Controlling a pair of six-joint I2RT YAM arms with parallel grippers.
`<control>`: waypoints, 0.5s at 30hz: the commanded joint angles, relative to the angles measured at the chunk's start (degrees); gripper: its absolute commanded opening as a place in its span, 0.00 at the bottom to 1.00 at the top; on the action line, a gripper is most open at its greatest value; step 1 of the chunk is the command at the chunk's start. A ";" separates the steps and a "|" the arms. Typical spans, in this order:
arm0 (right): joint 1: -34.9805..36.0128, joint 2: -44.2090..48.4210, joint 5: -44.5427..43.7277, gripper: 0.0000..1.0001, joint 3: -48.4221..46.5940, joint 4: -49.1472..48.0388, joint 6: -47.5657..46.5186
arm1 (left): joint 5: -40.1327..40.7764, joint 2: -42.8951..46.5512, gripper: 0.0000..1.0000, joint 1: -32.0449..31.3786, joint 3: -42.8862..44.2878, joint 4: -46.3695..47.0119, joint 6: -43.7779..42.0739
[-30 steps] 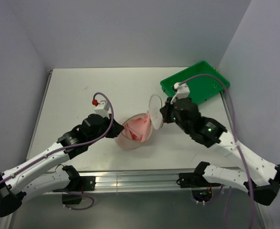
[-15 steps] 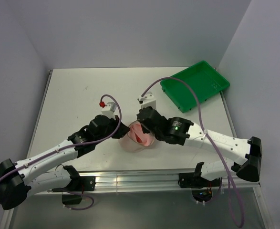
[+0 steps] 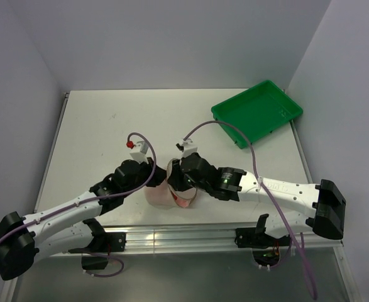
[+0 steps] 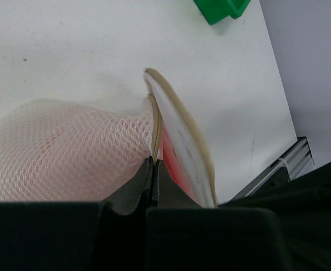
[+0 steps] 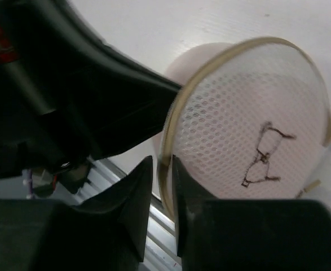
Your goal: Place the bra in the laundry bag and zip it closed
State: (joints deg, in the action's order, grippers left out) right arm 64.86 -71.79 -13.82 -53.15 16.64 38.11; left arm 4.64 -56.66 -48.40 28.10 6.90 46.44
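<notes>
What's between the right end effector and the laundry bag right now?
Nothing visible. The right end effector straddles the rim of the laundry bag, fingers slightly apart on either side of it. The left end effector pinches the other half's rim, and the bra shows in the gap.

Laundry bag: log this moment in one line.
bra: inside laundry bag | bag halves: ajar | left end effector: shut on bag rim | right end effector: slightly open, astride other half's rim
</notes>
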 commanded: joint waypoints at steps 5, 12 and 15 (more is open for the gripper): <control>0.10 2.08 4.34 0.74 2.69 -2.42 0.48 | 1.68 1.38 0.00 1.82 -4.54 8.39 0.15; -14.57 14.39 13.56 0.59 13.05 -5.04 -2.51 | 1.33 2.17 0.00 2.70 -7.18 10.77 -1.17; -20.90 15.10 13.56 0.50 17.80 -8.28 -0.76 | 1.07 2.52 0.00 3.05 -7.53 11.12 -1.78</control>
State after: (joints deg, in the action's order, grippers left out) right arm 47.66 -57.43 -2.31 -38.79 12.69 37.12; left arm 5.63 -55.44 -45.89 21.04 14.35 46.13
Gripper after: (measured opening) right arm 0.518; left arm 0.015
